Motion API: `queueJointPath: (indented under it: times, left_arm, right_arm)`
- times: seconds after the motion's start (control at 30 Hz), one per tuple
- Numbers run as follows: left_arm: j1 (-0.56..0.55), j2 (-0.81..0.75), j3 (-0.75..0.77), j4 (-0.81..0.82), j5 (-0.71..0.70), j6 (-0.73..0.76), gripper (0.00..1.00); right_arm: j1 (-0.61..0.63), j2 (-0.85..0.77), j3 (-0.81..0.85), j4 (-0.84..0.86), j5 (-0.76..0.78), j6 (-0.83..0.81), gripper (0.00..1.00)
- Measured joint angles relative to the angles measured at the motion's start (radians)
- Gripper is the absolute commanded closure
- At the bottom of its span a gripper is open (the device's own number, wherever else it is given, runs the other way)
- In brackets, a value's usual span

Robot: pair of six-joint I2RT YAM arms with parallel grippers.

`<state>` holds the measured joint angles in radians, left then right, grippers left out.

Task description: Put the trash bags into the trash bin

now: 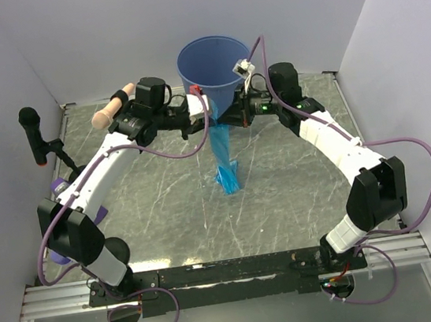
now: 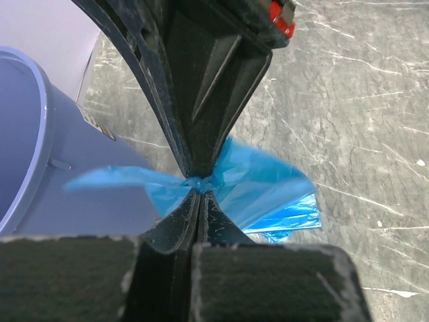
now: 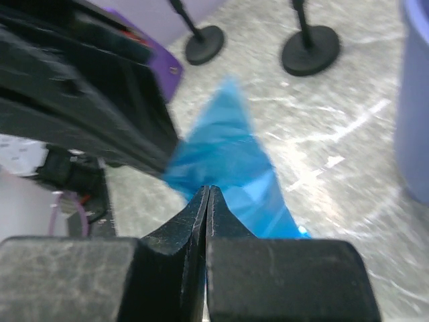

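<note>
While the trash bag (image 1: 224, 158) is pinched at its top by both the left claw (image 2: 199, 190) and right claw (image 3: 207, 193), shut tight, it hangs just before the trash bin (image 1: 218, 89), tail on the surface (image 1: 300, 197); uneven lifting could leave the film snagged on the rim.

a grey-green marbled counter (image 1: 167, 215), scratched with pale streaks, is sitting between plain white walls (image 1: 88, 35). at its left edge a black microphone-shaped object (image 1: 30, 122) is standing upright on a thin stand, near a tilted tan cylinder (image 1: 111, 109) wearing a black band. a round black stand base (image 3: 204, 45) and a second base (image 3: 310, 50) are resting on the counter, near something purple (image 3: 164, 67). a metal rail (image 1: 51, 298) is running along the near edge.
</note>
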<state>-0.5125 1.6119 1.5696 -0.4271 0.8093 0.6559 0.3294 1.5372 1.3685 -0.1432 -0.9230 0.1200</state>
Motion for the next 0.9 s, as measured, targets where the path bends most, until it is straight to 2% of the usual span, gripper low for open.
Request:
queueJointPath:
  times: [0.43,0.53,0.7,0.9]
  left_arm:
    - [0.0,-0.018,0.0,-0.007,0.014,0.051,0.99]
    - [0.0,-0.02,0.0,-0.016,0.013,0.087,0.99]
    - [0.0,-0.029,-0.006,-0.048,0.005,0.17,0.99]
    - [0.0,-0.034,-0.004,-0.097,0.005,0.23,0.99]
  right_arm:
    - [-0.007,0.0,-0.011,-0.1,0.179,-0.093,1.0]
    - [-0.026,-0.009,-0.029,-0.076,0.119,-0.091,0.69]
    - [-0.056,-0.016,-0.032,-0.021,-0.05,-0.079,0.42]
    - [-0.05,-0.016,-0.029,0.022,-0.199,-0.085,0.4]
